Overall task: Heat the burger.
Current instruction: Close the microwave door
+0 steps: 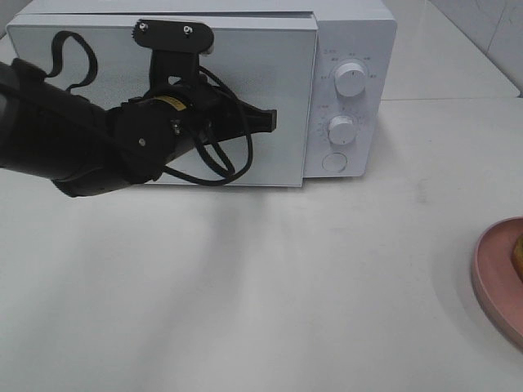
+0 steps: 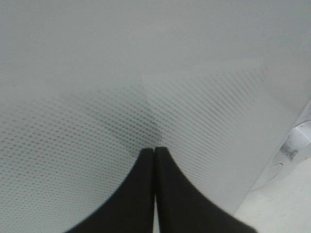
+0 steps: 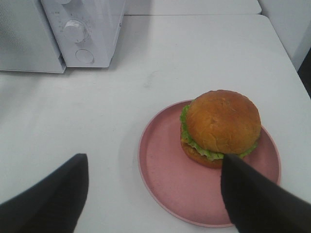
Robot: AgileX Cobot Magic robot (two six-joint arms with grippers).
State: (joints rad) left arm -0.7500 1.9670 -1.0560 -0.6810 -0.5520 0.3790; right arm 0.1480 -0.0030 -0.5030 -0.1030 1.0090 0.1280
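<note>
While the white table (image 1: 245,310) spreads bare across most of the overhead view, the white microwave (image 1: 351,49) stands at its far edge with its door (image 1: 98,49) shut or nearly so, so the heating looks all but done: by my reading the burger is already out on the plate and the door is being pushed shut. The left gripper (image 1: 270,121), jaws pressed together and holding nothing, has its tip right against the perforated door panel, near the edge beside the controls. The pink plate (image 3: 165,170) sits well apart from the oven, toward the right edge of the table. The right gripper (image 3: 155,191) hangs above it with jaws spread wide, empty. The burger (image 3: 221,127) rests upright toward one side of the plate, bun dome facing up; being round, it shows no long axis beyond its vertical stack.
</note>
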